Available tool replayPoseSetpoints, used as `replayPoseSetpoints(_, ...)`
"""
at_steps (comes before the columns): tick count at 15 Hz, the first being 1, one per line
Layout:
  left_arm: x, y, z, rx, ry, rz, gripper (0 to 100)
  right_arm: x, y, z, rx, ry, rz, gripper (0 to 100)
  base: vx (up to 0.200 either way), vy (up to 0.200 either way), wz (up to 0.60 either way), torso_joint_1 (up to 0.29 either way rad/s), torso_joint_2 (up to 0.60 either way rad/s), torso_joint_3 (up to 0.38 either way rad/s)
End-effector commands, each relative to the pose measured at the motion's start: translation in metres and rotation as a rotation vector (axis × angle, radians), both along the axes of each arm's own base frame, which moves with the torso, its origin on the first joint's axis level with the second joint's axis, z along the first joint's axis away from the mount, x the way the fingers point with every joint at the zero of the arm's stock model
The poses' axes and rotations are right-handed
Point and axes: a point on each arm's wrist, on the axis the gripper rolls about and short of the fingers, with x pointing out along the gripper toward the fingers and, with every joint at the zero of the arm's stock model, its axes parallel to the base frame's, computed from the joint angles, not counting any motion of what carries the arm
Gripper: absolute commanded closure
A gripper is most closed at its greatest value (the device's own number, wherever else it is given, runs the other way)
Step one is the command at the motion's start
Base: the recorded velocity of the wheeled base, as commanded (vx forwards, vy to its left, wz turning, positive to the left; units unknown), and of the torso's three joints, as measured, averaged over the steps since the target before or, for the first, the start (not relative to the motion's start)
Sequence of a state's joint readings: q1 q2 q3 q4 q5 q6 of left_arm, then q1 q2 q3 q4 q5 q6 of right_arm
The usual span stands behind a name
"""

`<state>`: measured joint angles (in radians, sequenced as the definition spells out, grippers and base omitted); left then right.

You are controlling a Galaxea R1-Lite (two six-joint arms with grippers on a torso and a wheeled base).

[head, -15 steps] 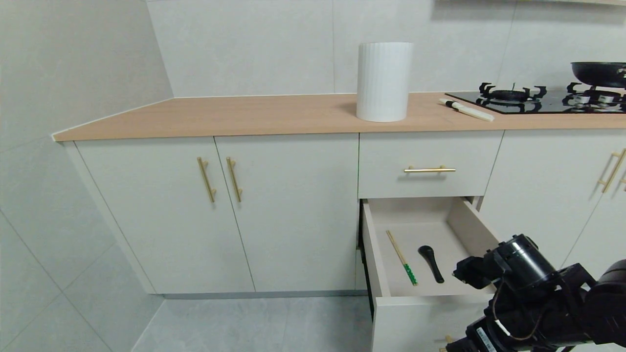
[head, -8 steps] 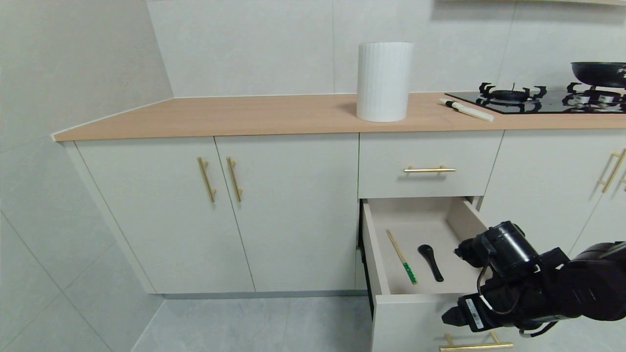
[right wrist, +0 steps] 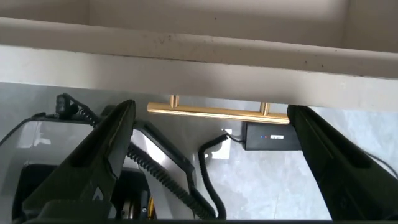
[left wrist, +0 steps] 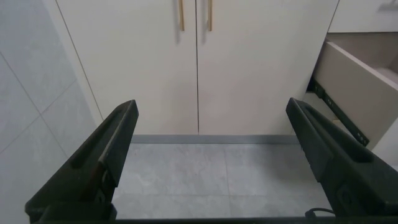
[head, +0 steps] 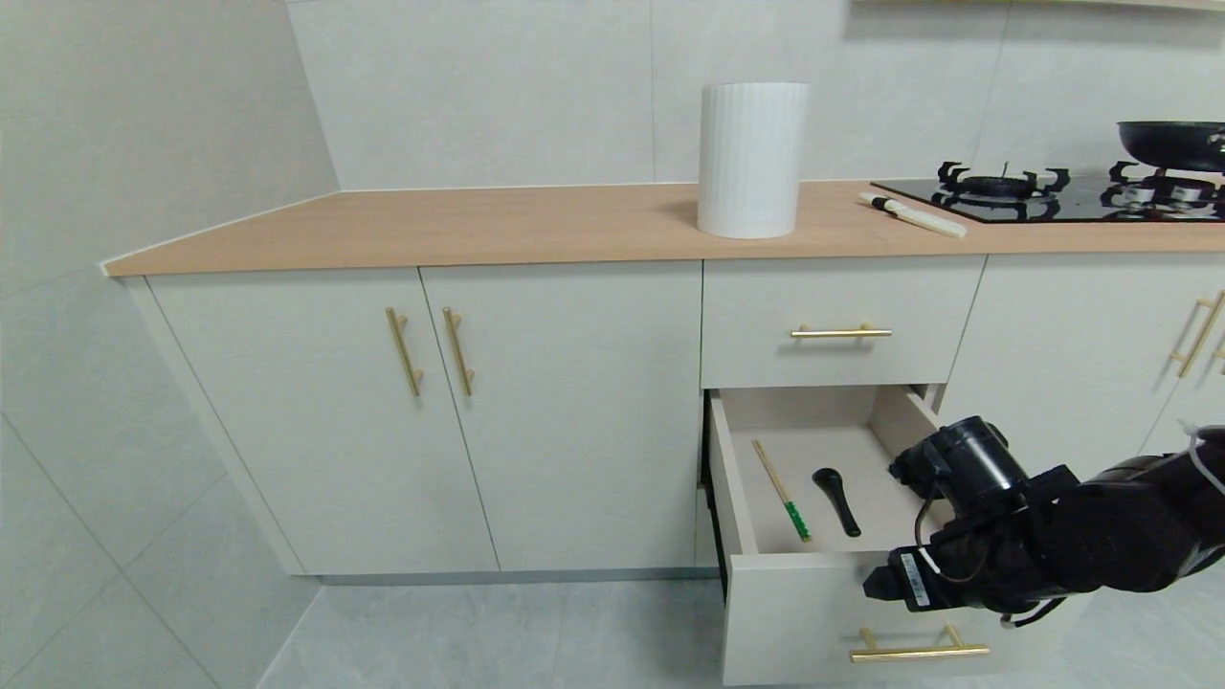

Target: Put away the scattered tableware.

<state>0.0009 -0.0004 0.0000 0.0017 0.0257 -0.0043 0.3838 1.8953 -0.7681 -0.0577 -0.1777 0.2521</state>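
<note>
The lower drawer point(head: 813, 612) stands partly pulled out, with a pair of green-tipped chopsticks point(head: 783, 490) and a black spoon point(head: 835, 500) lying inside. My right gripper point(head: 890, 584) is at the drawer's white front, just above its gold handle point(head: 919, 654). From the right wrist I see that gripper point(right wrist: 211, 112) open, its fingers point(right wrist: 109, 149) spread to either side of the handle point(right wrist: 217, 111) under the front's top edge. A pale utensil point(head: 911, 214) lies on the wooden counter point(head: 478, 230). My left gripper point(left wrist: 211, 112) hangs open over the floor, facing the cabinet doors.
A tall white ribbed container point(head: 751, 159) stands on the counter beside a black gas hob point(head: 1053, 196) with a pan point(head: 1175, 142). The upper drawer point(head: 840, 321) is shut. Cabinet doors point(head: 431, 411) fill the left, with tiled floor below.
My right arm has moved toward the cabinet and the open drawer has slid inward with it; its gold handle has come into view.
</note>
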Motion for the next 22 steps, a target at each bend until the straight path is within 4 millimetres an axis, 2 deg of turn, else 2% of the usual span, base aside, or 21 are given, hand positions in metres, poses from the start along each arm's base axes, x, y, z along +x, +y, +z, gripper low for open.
replayPoseSetpoints(1,0.000,0.000,0.000,0.000,0.000,0.001,0,0.012,-0.001,-0.006,-0.003,0.007,-0.018,0,0.000,0.000,0.00,0.000,0.00,0.000)
replayPoseSetpoints(8,0.000,0.000,0.000,0.000,0.000,0.001,0,0.063,-0.001,0.004,0.015,-0.095,-0.044,0,0.000,0.000,0.00,0.000,0.00,0.000)
replayPoseSetpoints(10,0.000,0.000,0.000,0.000,0.000,0.001,0,0.077,-0.005,0.002,0.005,-0.108,-0.043,0,0.000,0.000,0.00,0.000,0.00,0.000)
replayPoseSetpoints(18,0.000,0.000,0.000,0.000,0.000,0.001,0,0.132,0.001,-0.014,0.013,-0.162,-0.057,0,0.000,0.000,0.00,0.000,0.00,0.000)
replayPoseSetpoints(22,0.000,0.000,0.000,0.000,0.000,0.001,0,0.154,-0.007,-0.015,0.022,-0.202,-0.088,0,0.000,0.000,0.00,0.000,0.00,0.000)
